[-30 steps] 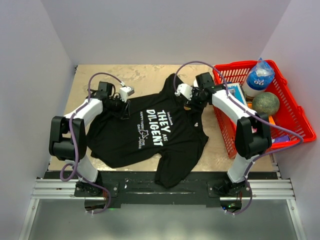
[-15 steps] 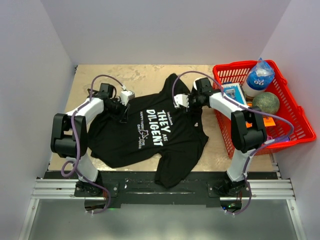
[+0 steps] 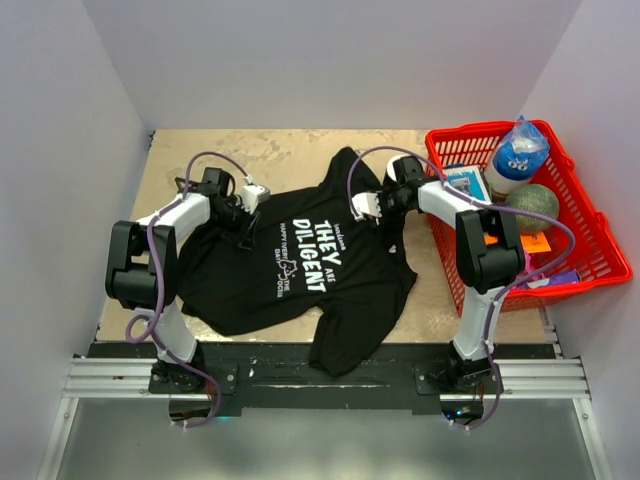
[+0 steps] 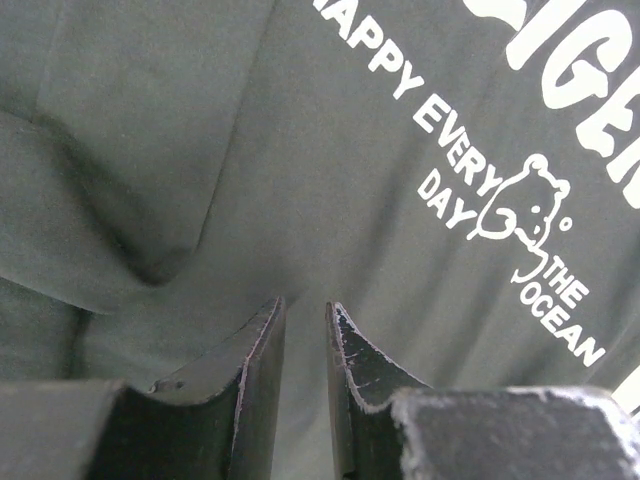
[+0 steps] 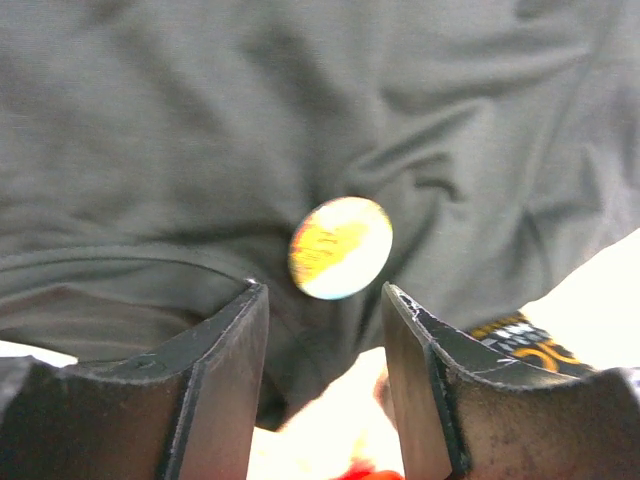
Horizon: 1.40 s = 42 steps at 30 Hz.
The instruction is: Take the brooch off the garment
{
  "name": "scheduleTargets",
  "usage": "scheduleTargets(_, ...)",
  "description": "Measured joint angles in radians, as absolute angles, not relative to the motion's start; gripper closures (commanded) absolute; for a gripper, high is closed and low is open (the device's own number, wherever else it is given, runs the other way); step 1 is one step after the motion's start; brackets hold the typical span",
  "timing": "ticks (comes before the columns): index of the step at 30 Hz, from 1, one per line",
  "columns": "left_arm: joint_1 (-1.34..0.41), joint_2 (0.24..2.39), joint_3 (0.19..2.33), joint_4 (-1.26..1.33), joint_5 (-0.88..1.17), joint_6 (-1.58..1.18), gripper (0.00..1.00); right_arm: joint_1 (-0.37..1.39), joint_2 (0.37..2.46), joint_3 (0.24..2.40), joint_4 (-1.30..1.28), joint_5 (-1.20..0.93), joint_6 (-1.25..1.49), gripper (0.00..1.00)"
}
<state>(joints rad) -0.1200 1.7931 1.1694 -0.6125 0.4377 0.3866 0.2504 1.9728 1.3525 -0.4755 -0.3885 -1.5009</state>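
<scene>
A round yellow brooch (image 5: 340, 247) sits on the rumpled black garment (image 3: 300, 285), print facing up.

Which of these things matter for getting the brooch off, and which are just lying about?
For the job:
- black T-shirt
- round yellow brooch on it
- right gripper, jaws either side of the brooch
- left gripper, at the shirt

Lying about:
- red basket
- bottle
- green ball
</scene>
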Motion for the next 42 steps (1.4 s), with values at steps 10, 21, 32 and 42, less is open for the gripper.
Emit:
scheduleTargets(10, -0.12, 1.805, 1.175, -0.616, 0.437, 0.387, 0.72, 0.24, 2.014, 1.449, -0.51, -0.398, -1.543, 0.5)
scheduleTargets(21, -0.12, 1.832, 1.193, -0.615, 0.432, 0.386, 0.72, 0.241, 2.04, 1.47, -0.611, -0.412, -1.625, 0.5)
scheduleTargets(32, -0.121, 1.857, 1.205, -0.609, 0.43, 0.386, 0.72, 0.248, 2.089, 1.523, -0.611, -0.409, -1.647, 0.53)
scheduleTargets(42, -0.121, 1.895, 1.245, -0.607, 0.431, 0.385, 0.72, 0.262, 2.121, 1.581, -0.68, -0.411, -1.702, 0.51)
